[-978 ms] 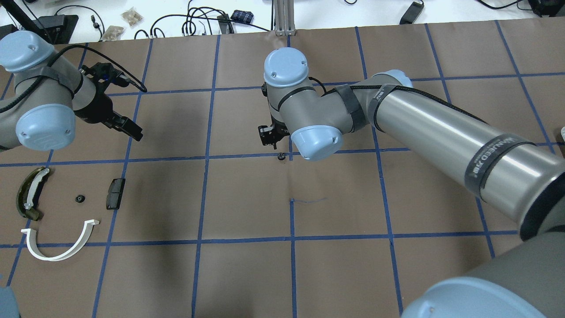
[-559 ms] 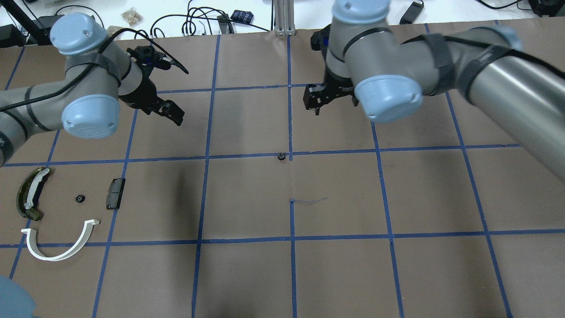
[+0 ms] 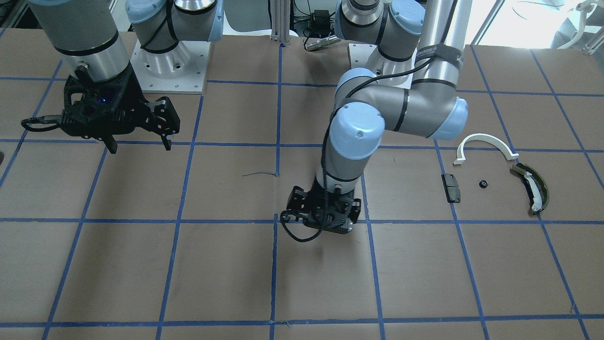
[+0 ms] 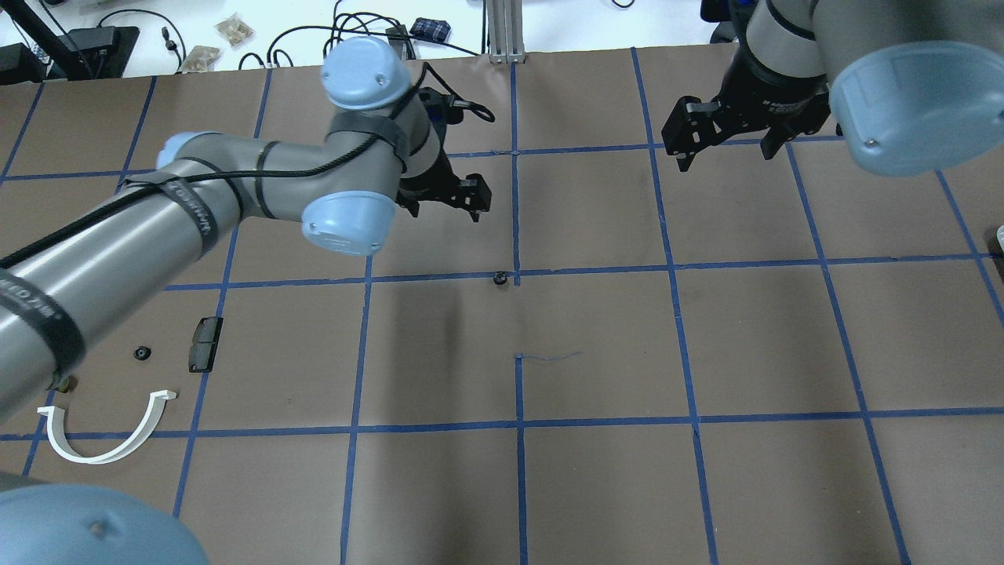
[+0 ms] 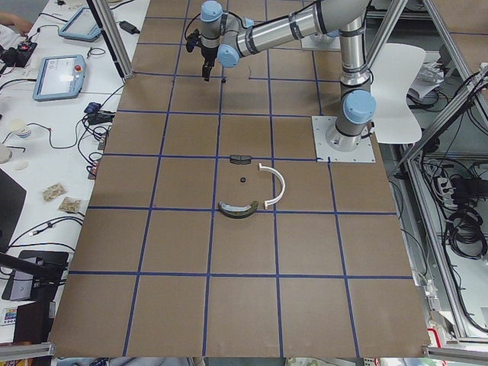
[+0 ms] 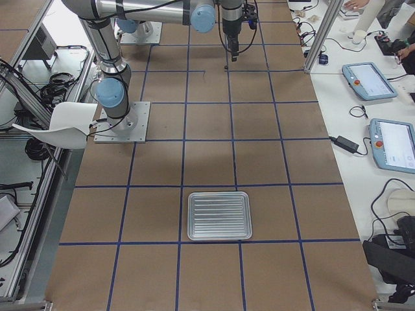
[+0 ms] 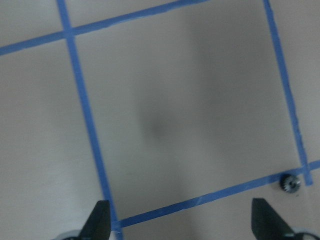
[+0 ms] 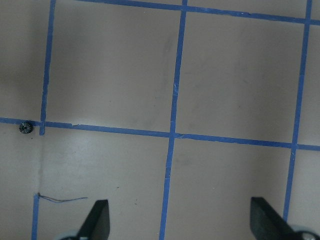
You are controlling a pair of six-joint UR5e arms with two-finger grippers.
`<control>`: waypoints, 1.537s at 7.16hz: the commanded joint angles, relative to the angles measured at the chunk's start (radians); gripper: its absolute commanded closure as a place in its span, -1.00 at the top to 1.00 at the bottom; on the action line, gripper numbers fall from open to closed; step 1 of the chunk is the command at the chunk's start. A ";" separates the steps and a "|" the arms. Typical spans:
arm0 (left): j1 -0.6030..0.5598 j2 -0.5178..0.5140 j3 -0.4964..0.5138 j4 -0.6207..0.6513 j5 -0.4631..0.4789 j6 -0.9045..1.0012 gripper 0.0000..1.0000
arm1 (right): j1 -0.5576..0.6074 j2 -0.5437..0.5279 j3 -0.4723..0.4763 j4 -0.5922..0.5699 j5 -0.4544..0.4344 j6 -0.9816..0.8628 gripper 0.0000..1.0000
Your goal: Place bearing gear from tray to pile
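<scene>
Small dark toothed bearing gear [image 4: 499, 277] sits on brown paper-covered bench [image 4: 706, 353] at a blue tape crossing, well apart from loose parts pile [image 4: 205, 344]. Left fingers [image 7: 100, 220] spread, empty; right fingers [image 8: 97, 220] spread, empty. Risk: gear off-centre under left fingers, so a misaligned descent could nudge it or pinch air.

The table [image 4: 596, 486] was covered in brown paper, marked into squares by blue tape [image 4: 519, 424]. A white bench [image 4: 588, 23] strewn with black cables [image 4: 345, 39] ran along the overhead view's top. In the right-side view, a white chair [image 6: 65, 123] stood at left; two screened pendants [image 6: 369, 81] lay on a white side table [image 6: 327, 97] at right.
</scene>
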State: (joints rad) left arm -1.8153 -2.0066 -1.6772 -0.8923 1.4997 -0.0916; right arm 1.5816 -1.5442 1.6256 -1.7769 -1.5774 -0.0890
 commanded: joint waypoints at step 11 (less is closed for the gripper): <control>-0.128 -0.147 0.002 0.035 0.057 -0.206 0.46 | -0.009 -0.028 -0.049 0.085 0.045 0.192 1.00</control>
State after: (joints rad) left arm -1.9389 -2.1547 -1.6712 -0.8571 1.5550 -0.2978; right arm 1.5723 -1.5733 1.5745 -1.6889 -1.5352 0.1021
